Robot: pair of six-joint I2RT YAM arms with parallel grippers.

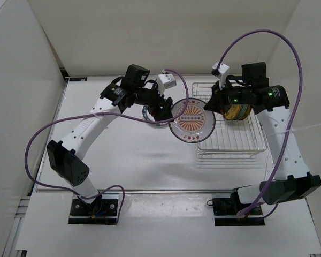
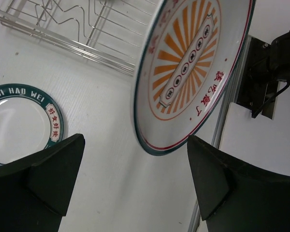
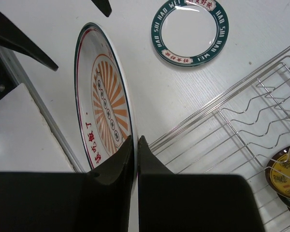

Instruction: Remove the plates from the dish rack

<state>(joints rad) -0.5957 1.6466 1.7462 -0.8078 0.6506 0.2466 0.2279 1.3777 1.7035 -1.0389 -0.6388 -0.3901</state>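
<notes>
Above the white table (image 1: pixel 128 160), the right gripper (image 3: pixel 135 141) pinches the sunburst plate (image 3: pixel 104 96) (patterned face up) beside the dish rack (image 1: pixel 246 145). The left gripper (image 2: pixel 135 140) faces it, jaws wide.

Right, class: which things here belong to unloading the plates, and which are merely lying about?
Job: silver wire dish rack; round white orange-sunburst plate; round white green-rimmed lettered plate; round yellow patterned plate.
Lying about: looping purple cables; white table.

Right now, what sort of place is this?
Probably a robot test bench, not a kitchen: plain white walls enclose a table holding a dish rack, with a left arm and right arm bolted at its edge.
</notes>
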